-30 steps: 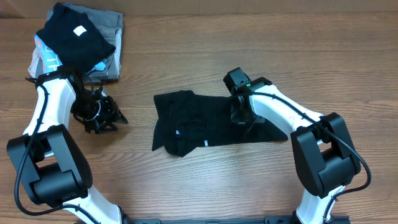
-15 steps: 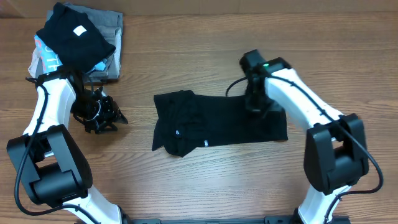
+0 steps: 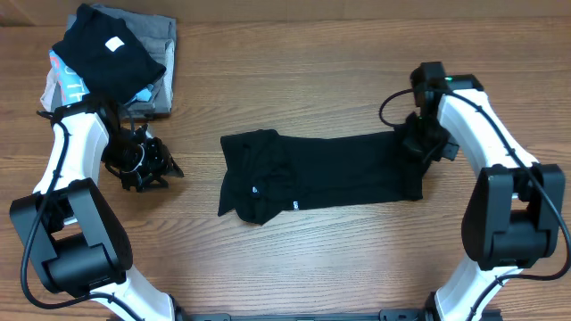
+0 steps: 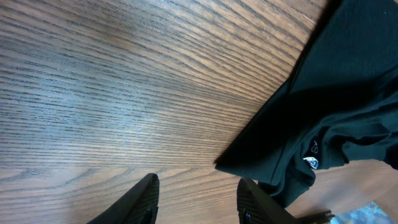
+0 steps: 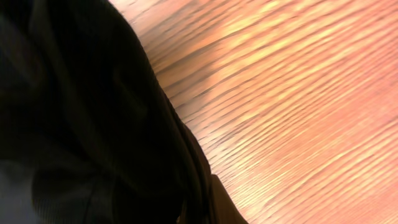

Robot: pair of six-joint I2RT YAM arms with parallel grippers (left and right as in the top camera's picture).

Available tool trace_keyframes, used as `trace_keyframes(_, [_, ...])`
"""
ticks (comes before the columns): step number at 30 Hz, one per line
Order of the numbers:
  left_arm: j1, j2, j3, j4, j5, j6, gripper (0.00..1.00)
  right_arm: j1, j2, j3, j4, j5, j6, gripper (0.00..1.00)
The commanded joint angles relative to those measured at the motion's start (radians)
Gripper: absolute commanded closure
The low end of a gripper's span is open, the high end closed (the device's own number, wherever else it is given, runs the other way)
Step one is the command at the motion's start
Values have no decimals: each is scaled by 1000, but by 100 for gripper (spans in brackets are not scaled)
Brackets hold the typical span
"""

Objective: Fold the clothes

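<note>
Rightward the right tool (image 3: 417, 147) has swung since a second ago. Near the bench's (image 3: 357, 267) left edge, the left tool (image 4: 200, 198) gapes empty. Mid-bench lies the black soft-fabric collared shirt (image 3: 312, 174); at its right end, the right tool grips it.

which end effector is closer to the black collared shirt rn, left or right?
Right. The right end effector is over the shirt at its right edge. The left end effector sits off the shirt's left side, bare table between them.
</note>
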Motion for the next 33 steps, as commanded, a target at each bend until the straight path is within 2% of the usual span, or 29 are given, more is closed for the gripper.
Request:
trace_keyframes(1, [-7,-7,11,0,8,11,56,-56,-44,26,2,25,4,96])
trace_keyframes(10, [-7,-7,11,0,8,12,55,-165,-44,27,11,40,48,95])
trace_keyframes(11, [-7,-7,11,0,8,12,55,-196,-44,27,7,39,66,81])
trace_keyframes(13, [-7,-7,11,-4,10,11,57,-228,-46,27,-1,24,88,39])
trace_keyframes(14, [-7,-7,11,-5,14,12,60,-241,-47,29,-4,11,88,31])
trace_keyframes(15, [-7,-8,11,-5,17,12,62,-256,-49,35,-11,-3,92,27])
trace_keyframes(17, [-8,-8,11,3,40,18,66,-280,-57,56,-42,-2,140,24])
trace_keyframes(18, [-8,-9,11,4,74,38,68,-290,-64,70,-56,-2,151,25])
trace_keyframes(19, [-8,-14,13,3,143,85,84,-303,-82,97,-83,-19,162,26])
trace_keyframes(20, [-8,-22,13,4,191,121,95,-308,-99,114,-94,-51,153,29])
trace_keyframes(23, [-21,-64,14,21,275,158,96,-309,-156,136,-81,-256,3,39])
trace_keyframes(26, [-79,-126,14,33,320,159,96,-290,-197,136,-60,-570,-233,56])
trace_keyframes(30, [-238,-154,13,27,323,148,96,-253,-191,104,-51,-602,-266,76])
trace_keyframes(33, [-387,-134,12,60,280,80,96,-232,-169,42,-13,-606,-240,93])
